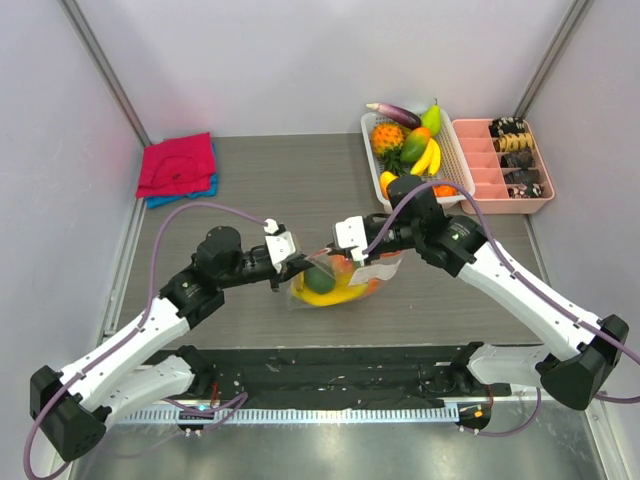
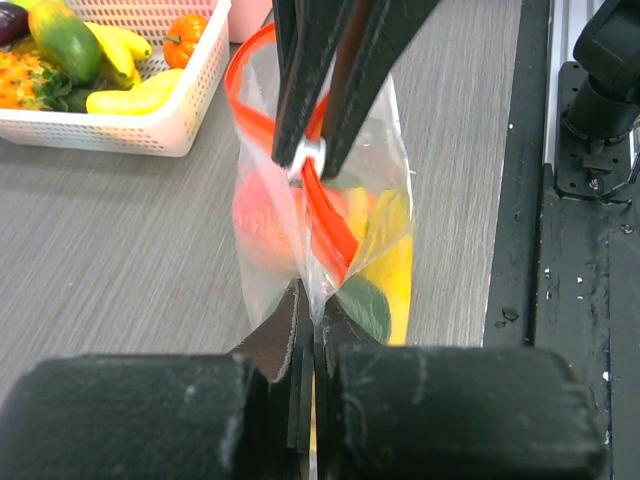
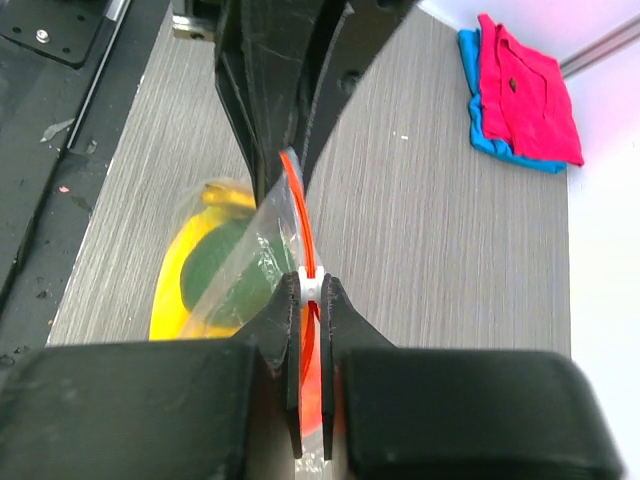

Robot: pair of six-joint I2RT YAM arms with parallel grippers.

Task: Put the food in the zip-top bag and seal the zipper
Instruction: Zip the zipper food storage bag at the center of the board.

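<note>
Both claws meet over the middle of the grey table, with the crinkly clear zip-top bag (image 1: 372, 272) strung between them. The left gripper (image 2: 310, 312) is pinched flat on the near end of the bag's mouth edge. The right gripper (image 3: 312, 292) is clamped tight on the small white slider tab riding the thin orange-red zipper strip (image 2: 326, 215).

The food is inside: a yellow toy banana (image 1: 336, 296), a dark green fruit (image 1: 318, 280) and a pinkish-red piece (image 2: 263, 215) sag in the belly of the bag, down by the table.

The strip's long axis runs from one claw to the other, roughly left to right across the table. The mouth edge is held up and the body hangs below. Between the claws the strip reads as a single line. Past the right claw it bows into an open loop, so I judge the seal unfinished.

The worry from here is grip. If the tab slips from that narrow pinch, the slider goes nowhere. If the left claw's hold gives, the whole bag would drag along instead of zipping. A skewed pull could buckle the strip.
</note>
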